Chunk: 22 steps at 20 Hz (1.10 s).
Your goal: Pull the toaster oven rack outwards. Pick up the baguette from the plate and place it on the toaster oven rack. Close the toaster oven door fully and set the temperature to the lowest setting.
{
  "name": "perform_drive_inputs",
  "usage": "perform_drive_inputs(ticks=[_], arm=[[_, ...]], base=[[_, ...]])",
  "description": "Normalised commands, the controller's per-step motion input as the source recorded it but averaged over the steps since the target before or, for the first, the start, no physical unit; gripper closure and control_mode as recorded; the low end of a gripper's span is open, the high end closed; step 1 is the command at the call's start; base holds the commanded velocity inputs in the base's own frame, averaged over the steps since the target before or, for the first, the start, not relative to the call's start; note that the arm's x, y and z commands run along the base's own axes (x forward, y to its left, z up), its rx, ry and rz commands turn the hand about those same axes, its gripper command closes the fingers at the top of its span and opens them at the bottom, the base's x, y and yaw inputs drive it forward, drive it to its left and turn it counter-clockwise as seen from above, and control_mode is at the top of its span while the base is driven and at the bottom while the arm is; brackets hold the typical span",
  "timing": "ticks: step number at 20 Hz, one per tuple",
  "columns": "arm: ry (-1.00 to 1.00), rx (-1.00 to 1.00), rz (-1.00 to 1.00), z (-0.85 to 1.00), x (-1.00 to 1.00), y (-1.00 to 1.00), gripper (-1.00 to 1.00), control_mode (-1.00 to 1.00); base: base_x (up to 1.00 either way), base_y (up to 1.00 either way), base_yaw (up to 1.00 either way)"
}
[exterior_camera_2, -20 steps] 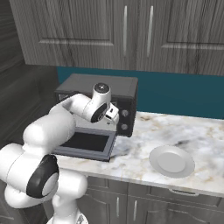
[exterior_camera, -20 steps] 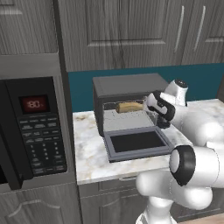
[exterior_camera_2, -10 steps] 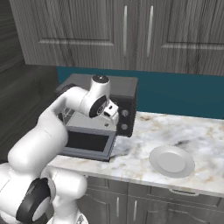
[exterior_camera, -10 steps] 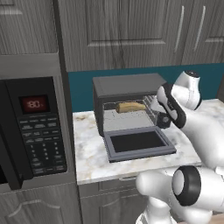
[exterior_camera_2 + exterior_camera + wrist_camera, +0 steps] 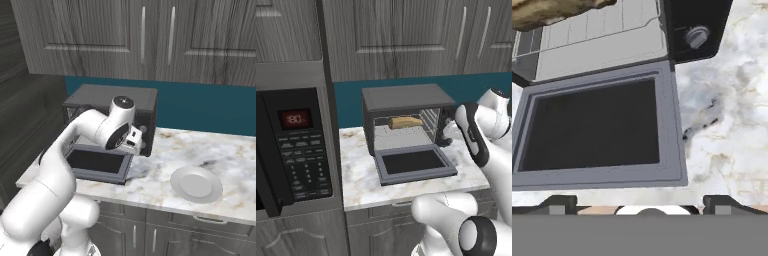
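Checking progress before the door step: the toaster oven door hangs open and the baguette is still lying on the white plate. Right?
Not quite. The toaster oven door is open, but the baguette lies inside the oven on the rack, as the left base view shows; the plate is bare.

The end effector (image 5: 134, 145) hangs empty, its jaws spread wide.

Matt grey metal toaster oven (image 5: 406, 97), dark glass toaster oven door (image 5: 597, 127), veined marble counter (image 5: 200, 150).

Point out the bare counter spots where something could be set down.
Free: the marble counter between the toaster oven and the empty plate, and behind the plate toward the teal wall. Crowded: in front of the oven, where the open door lies flat beside the microwave.
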Motion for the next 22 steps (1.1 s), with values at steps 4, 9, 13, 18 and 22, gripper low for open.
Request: perform_drive_inputs(ticks=[4,9,13,18,22], arm=[[-0.15,0.00,0.39,-0.22,-0.21,-0.34,-1.00,-1.00],[-0.24,0.00,0.47,-0.44,0.00,-0.35,-1.00,-1.00],[-0.22,0.00,0.50,-0.38,0.00,-0.34,-1.00,-1.00],[-0.18,0.00,0.34,-0.23,0.01,-0.32,-1.00,-1.00],[-0.23,0.01,0.26,-0.30,0.05,-0.13,-1.00,-1.00]], base=[[0.00,0.00,0.00],[0.00,0.00,0.00],[0.00,0.00,0.00],[0.00,0.00,0.00],[0.00,0.00,0.00]])
